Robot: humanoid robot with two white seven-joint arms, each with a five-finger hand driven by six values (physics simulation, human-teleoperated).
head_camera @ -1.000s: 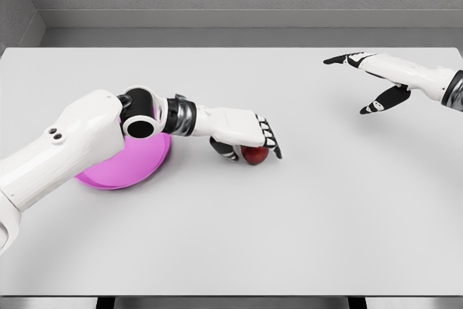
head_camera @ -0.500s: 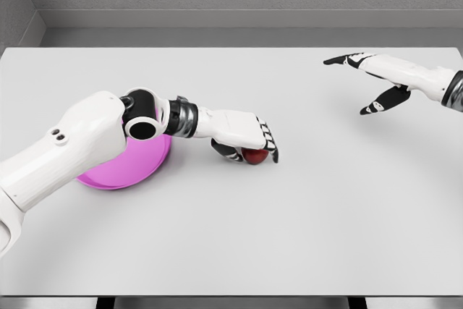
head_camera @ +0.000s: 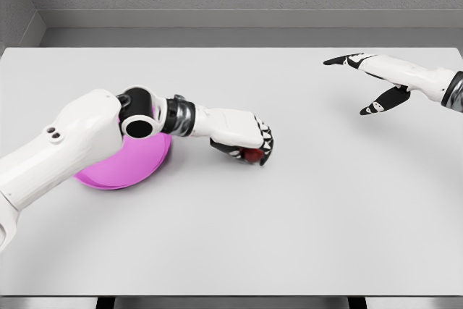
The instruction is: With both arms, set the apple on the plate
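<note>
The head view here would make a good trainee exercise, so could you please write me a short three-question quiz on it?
1. True or false: the apple already lies on the pink plate.
2. Which robot hand is closed around the apple: (a) the left robot hand, (b) the right robot hand?
3. In a few words, where is the right robot hand and how are its fingers?

Key
1. False: the apple is off the plate, to its right, in the hand's grasp.
2. (a).
3. Over the table's far right, fingers spread, holding nothing.
</note>
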